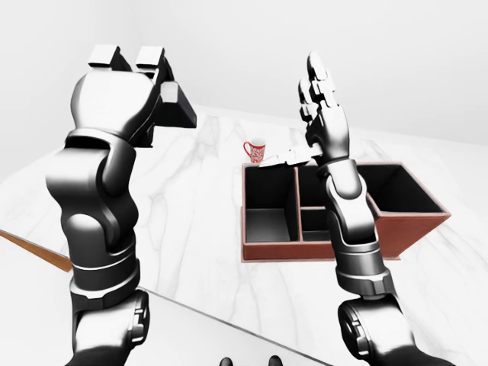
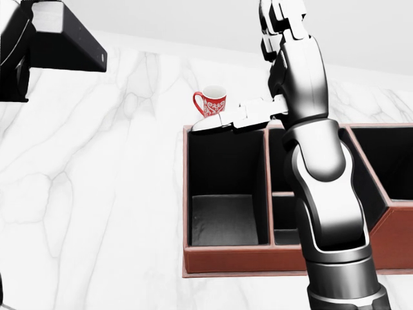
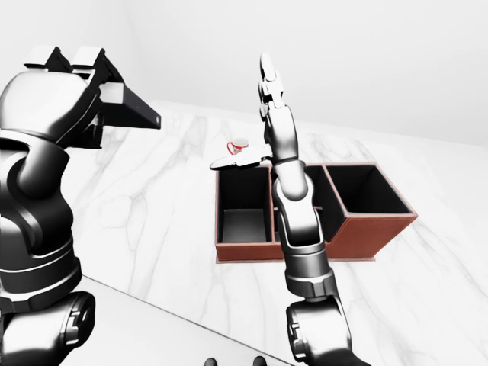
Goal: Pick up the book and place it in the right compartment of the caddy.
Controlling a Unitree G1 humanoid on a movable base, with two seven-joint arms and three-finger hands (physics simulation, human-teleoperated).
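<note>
My left hand is raised at the upper left of the left-eye view, shut on the black book, which it holds high above the marble table; the book also shows in the head view. The red-brown caddy with black compartments stands on the table right of centre. Its large right compartment holds nothing. My right hand is open, fingers pointing up and thumb out to the left, above the caddy's top rim and middle compartments.
A red and white mug stands on the white marble table just beyond the caddy's upper left corner. The table's near edge runs across the lower left, with a brown strip beyond it.
</note>
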